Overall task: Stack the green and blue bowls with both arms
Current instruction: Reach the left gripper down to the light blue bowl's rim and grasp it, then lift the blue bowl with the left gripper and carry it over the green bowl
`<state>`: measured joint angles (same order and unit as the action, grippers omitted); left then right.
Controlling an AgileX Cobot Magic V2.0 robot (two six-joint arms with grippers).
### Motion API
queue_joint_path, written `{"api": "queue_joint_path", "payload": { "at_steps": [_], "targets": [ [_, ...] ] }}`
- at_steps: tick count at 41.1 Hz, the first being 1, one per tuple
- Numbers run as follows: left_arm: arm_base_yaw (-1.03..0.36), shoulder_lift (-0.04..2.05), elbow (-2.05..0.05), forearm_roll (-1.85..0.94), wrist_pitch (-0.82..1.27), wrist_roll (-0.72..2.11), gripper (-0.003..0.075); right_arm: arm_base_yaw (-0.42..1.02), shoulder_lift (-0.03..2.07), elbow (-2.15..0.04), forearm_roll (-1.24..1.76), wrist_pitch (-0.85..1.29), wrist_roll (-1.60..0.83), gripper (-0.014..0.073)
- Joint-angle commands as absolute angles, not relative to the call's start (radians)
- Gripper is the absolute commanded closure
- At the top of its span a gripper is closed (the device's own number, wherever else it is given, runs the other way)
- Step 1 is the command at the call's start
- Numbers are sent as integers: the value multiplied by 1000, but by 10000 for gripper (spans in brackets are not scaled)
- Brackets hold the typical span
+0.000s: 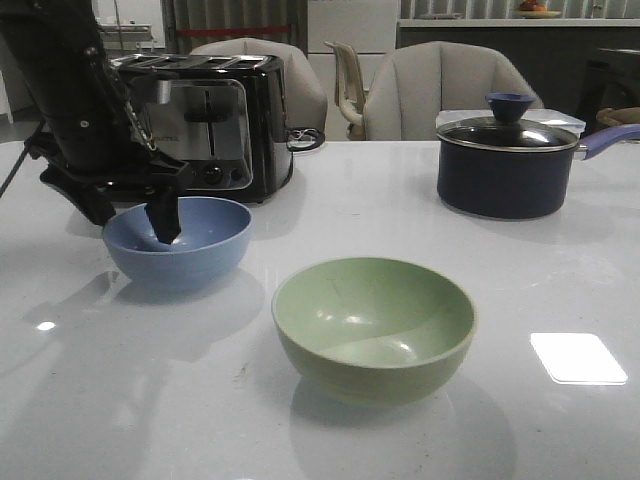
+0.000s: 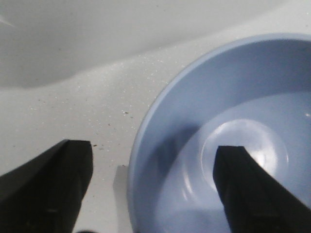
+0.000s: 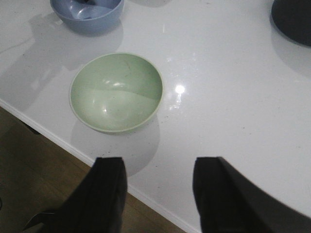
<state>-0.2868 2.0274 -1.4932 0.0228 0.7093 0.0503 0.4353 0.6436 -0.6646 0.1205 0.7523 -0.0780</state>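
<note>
The blue bowl (image 1: 190,255) stands at the left of the white table, the green bowl (image 1: 373,325) at front centre, both upright and apart. My left gripper (image 1: 132,215) is open and straddles the blue bowl's left rim, with one finger inside the bowl and one outside over the table. The left wrist view shows the gripper (image 2: 153,150) over the blue bowl (image 2: 233,97). My right gripper (image 3: 159,162) is open and empty above the table's front edge, short of the green bowl (image 3: 115,91). It does not show in the front view.
A black and chrome toaster (image 1: 215,120) stands right behind the blue bowl and the left arm. A dark lidded saucepan (image 1: 510,160) stands at the back right. Chairs stand behind the table. The table's front edge (image 3: 48,136) drops to brown floor.
</note>
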Motion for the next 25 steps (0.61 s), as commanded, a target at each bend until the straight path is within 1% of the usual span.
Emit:
{"api": "queue_joint_path", "payload": {
  "at_steps": [1,11,17,21,25],
  "targets": [
    [-283,1981,-1528,21,671,51,231,435,640,-691,117,691,-87,153],
    [-283,1981,-1528,24,677,51,456,435,640,-691,117,691,-87,153],
    [-283,1981,-1532,25,691,51,570,435,640,-691,117,691,-87,153],
    [-283,1975,-1550,25,743,51,623,435,640,-691,117,691,-87,153],
    [-283,1953,-1573,25,803,51,619,435,640,-691,117,691,-87,153]
  ]
}}
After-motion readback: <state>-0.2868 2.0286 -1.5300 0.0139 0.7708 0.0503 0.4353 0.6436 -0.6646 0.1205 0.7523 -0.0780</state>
